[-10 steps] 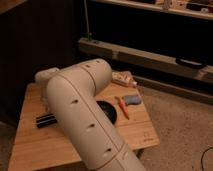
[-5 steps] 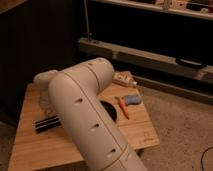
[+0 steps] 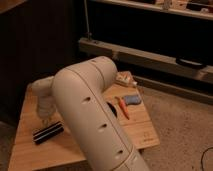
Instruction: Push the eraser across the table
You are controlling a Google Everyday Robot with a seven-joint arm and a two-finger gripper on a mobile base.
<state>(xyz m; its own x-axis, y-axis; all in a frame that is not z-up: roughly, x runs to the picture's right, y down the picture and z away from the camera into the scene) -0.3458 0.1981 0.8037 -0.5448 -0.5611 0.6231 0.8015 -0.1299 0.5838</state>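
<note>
We see hand [image 3: 46, 120] clenched, empty, low over left part of wooden surface [image 3: 142, 131]. Eraser [image 3: 48, 133] lies flat just below hand, on near-left side, maybe touching. Blue-handled tool [image 3: 126, 103] far right, well apart.

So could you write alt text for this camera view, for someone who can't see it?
A big white robot arm reaches over a small wooden table, its closed tool just above a black eraser at the left. A blue-handled tool with an orange part lies to the right, and a black bowl peeks out behind the arm.
</note>
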